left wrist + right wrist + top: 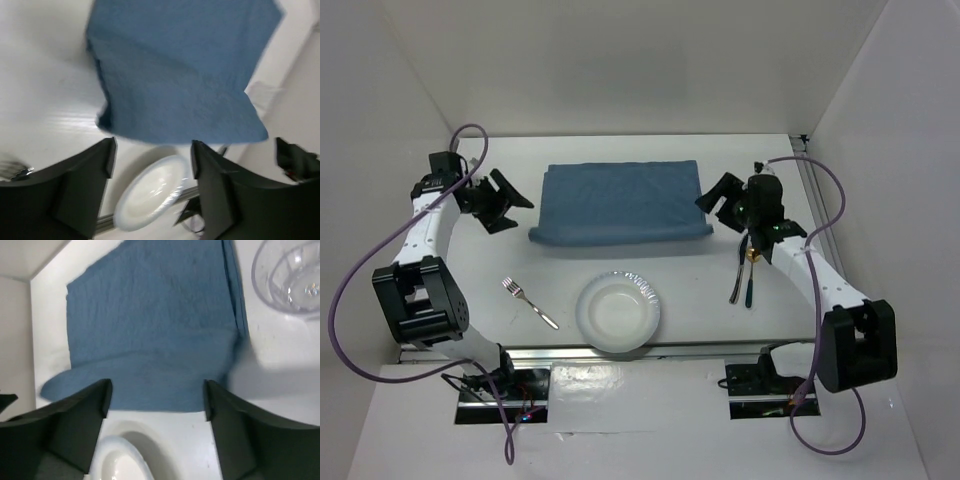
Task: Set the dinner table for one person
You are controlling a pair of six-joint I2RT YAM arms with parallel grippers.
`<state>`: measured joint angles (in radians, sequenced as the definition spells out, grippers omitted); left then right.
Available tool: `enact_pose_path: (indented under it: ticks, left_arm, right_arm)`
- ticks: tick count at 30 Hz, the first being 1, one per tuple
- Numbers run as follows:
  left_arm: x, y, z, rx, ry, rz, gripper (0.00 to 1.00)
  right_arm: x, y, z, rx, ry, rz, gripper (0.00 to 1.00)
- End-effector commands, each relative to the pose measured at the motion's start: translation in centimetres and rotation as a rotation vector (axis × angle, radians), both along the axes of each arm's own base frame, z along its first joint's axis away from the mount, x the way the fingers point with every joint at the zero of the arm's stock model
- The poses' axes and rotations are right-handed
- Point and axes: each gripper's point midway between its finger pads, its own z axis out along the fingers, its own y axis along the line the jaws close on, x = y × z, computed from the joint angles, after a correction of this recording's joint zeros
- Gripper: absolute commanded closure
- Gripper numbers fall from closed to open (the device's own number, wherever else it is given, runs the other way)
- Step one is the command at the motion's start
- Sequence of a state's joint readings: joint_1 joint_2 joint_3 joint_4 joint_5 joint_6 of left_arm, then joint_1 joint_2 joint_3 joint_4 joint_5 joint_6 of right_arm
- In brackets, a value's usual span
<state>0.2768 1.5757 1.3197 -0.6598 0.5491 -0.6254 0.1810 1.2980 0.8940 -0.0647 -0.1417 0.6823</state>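
On the white dinner table (pixel 500 265) a blue cloth mat (pixel 620 203) lies at the middle back, its front edge still falling to the table. A white plate (pixel 618 311) sits near the front edge, with a silver fork (pixel 530 303) to its left and two dark utensils (pixel 744 282) to its right. My left gripper (pixel 520 213) hangs open off the mat's left end, empty. My right gripper (pixel 713 212) stands open off the mat's right end, also empty. The left wrist view shows the mat (pixel 180 75) and the plate (pixel 155 200) beyond open fingers (pixel 85 185). The right wrist view shows the mat (pixel 150 325), the plate's rim (pixel 120 460) and a clear glass (pixel 290 275).
White walls close in the table at the back and both sides. A metal rail (pixel 620 352) runs along the front edge and another (pixel 812 180) along the right side. Purple cables (pixel 350 290) loop beside each arm.
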Motion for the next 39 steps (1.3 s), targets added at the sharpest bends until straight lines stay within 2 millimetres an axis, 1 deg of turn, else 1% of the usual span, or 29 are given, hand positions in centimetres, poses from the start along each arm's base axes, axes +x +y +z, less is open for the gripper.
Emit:
enact_pose_path:
  ticks: [1, 2, 4, 6, 7, 8, 9, 10, 11, 12, 14, 15, 16, 17, 18, 19, 20, 21, 22, 24, 25, 27, 28, 31, 32, 34, 35, 37, 39]
  left_arm:
    - [-1.4, 2.1, -1.5, 0.145, 0.073, -0.011, 0.17]
    - [-1.0, 3.1, -1.2, 0.193, 0.082, 0.017, 0.14]
    - [-0.6, 3.7, -0.9, 0.22, 0.083, 0.033, 0.14]
    - [0.2, 3.7, -0.2, 0.237, 0.049, 0.031, 0.14]
    - [0.6, 3.4, 0.0, 0.242, 0.03, 0.023, 0.17]
    - [1.2, 2.3, -0.7, 0.235, 0.034, -0.002, 0.3]
    - [1.7, 1.6, -0.5, 0.237, 0.027, -0.021, 0.49]
    - [2.1, 0.8, -1.1, 0.234, 0.038, -0.044, 0.66]
    - [2.6, -0.5, -1.7, 0.246, 0.05, -0.078, 1.0]
    - [3.5, -1.1, -3.2, 0.24, 0.094, -0.089, 1.0]
    - [3.9, -2.8, -5.2, 0.247, 0.151, -0.121, 1.0]
    - [4.1, -3.3, -6.2, 0.253, 0.175, -0.126, 1.0]
    - [4.3, -3.6, -8.2, 0.259, 0.214, -0.14, 1.0]
    - [4.5, -4.1, -8.8, 0.261, 0.231, -0.139, 1.0]
    - [4.6, -4.6, -9.6, 0.28, 0.243, -0.144, 1.0]
    - [4.5, -5.1, -10.4, 0.273, 0.267, -0.143, 1.0]
    - [4.6, -5.3, -11.6, 0.281, 0.284, -0.151, 1.0]
    - [4.5, -5.8, -12.1, 0.277, 0.298, -0.153, 1.0]
    - [4.4, -6.0, -12.7, 0.287, 0.312, -0.16, 1.0]
    - [4.1, -5.8, -14.5, 0.298, 0.355, -0.161, 1.0]
    - [4.0, -6.2, -14.9, 0.299, 0.365, -0.171, 1.0]
    - [3.7, -6.2, -15.9, 0.298, 0.389, -0.175, 1.0]
    - [4.0, -6.2, -15.6, 0.299, 0.38, -0.173, 1.0]
    - [4.1, -6.1, -16.7, 0.303, 0.399, -0.164, 1.0]
    - [4.1, -6.1, -16.7, 0.303, 0.399, -0.164, 1.0]
    - [3.9, -6.4, -17.1, 0.304, 0.409, -0.175, 1.0]
    - [3.9, -6.3, -17.2, 0.314, 0.41, -0.17, 1.0]
    - [3.8, -6.3, -17.6, 0.314, 0.419, -0.172, 1.0]
    - [3.0, -6.1, -17.9, 0.318, 0.441, -0.163, 1.0]
  right_arm:
    - [-1.5, 0.1, 1.4, -0.035, -0.043, 0.012, 0.12]
    - [-2.0, 0.0, 1.3, -0.059, -0.04, 0.024, 0.08]
    - [-1.9, 0.3, 2.5, -0.071, -0.063, 0.042, 0.06]
    - [-1.2, 0.8, 4.1, -0.1, -0.1, 0.069, 0.05]
    - [-1.0, 1.5, 4.1, -0.114, -0.094, 0.093, 0.05]
    - [-0.6, 1.9, 1.9, -0.147, -0.021, 0.117, 0.16]
    - [0.1, 3.1, 3.0, -0.157, -0.032, 0.146, 0.28]
    - [0.6, 3.7, 2.3, -0.175, -0.007, 0.168, 0.39]
    - [1.0, 4.3, -0.6, -0.203, 0.084, 0.193, 0.53]
    - [1.9, 5.4, -0.1, -0.21, 0.078, 0.205, 0.79]
    - [2.8, 6.5, -1.6, -0.24, 0.114, 0.23, 0.97]
    - [3.2, 7.1, -3.9, -0.255, 0.171, 0.245, 1.0]
    - [4.0, 7.7, -3.8, -0.26, 0.164, 0.246, 1.0]
    - [4.3, 7.8, -4.6, -0.266, 0.186, 0.249, 1.0]
    - [4.7, 8.0, -6.7, -0.277, 0.229, 0.253, 1.0]
    - [5.2, 8.2, -7.0, -0.278, 0.232, 0.253, 1.0]
    - [5.1, 8.5, -8.0, -0.272, 0.26, 0.271, 1.0]
    - [4.9, 8.4, -9.1, -0.275, 0.302, 0.269, 1.0]
    - [4.8, 8.4, -10.9, -0.284, 0.34, 0.273, 1.0]
    - [4.5, 8.8, -12.1, -0.284, 0.361, 0.277, 1.0]
    - [4.3, 8.7, -12.4, -0.284, 0.364, 0.278, 1.0]
    - [3.3, 8.4, -14.2, -0.287, 0.407, 0.274, 1.0]
    - [3.0, 8.3, -14.6, -0.281, 0.423, 0.266, 1.0]
    - [1.7, 7.5, -16.2, -0.289, 0.476, 0.23, 1.0]
    - [0.8, 6.9, -17.2, -0.303, 0.504, 0.225, 1.0]
    - [0.4, 6.6, -17.3, -0.294, 0.51, 0.201, 1.0]
    - [-0.5, 6.7, -18.2, -0.302, 0.527, 0.21, 1.0]
    - [-0.9, 6.4, -18.0, -0.292, 0.526, 0.184, 1.0]
    - [-2.1, 6.0, -18.9, -0.294, 0.554, 0.178, 1.0]
